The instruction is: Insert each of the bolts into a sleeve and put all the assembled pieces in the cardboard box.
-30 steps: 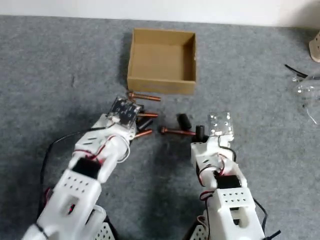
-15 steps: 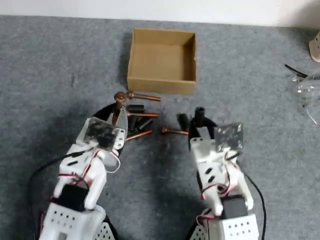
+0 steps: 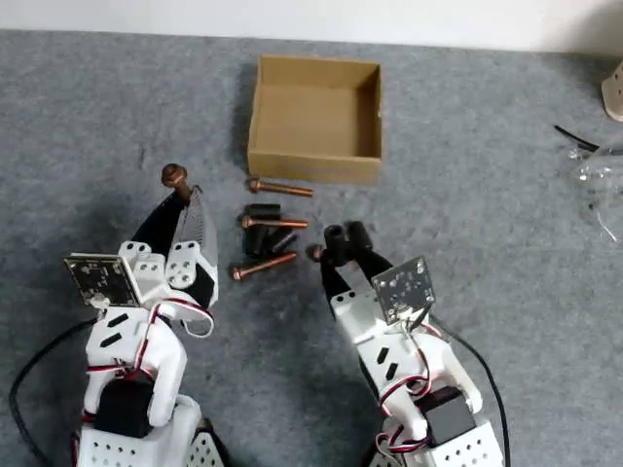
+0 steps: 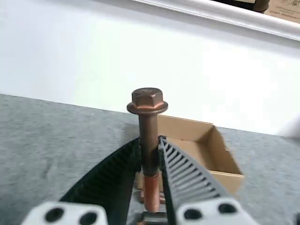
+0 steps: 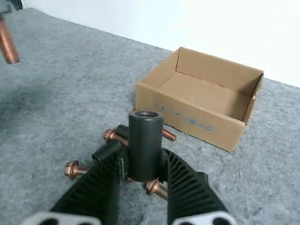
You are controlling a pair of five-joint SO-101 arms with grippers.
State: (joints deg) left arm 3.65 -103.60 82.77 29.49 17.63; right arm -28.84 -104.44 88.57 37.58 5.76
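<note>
left gripper (image 4: 151,143) jaws clamping upright bolt (image 4: 148,103), right gripper (image 5: 142,156) jaws clamping sleeve (image 5: 146,136), both lower ends visible

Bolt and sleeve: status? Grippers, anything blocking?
Left gripper shut on bolt. Right gripper shut on sleeve. Not yet joined. Cardboard box empty; loose bolts lying in front of it.

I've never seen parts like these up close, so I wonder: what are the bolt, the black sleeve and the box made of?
Bolt: metal by its look, copper-coloured with a dull sheen, perhaps only plated. Sleeve: a smooth matt black tube; whether metal or plastic, I cannot tell. Box: plain brown cardboard, with raw cut edges.
</note>
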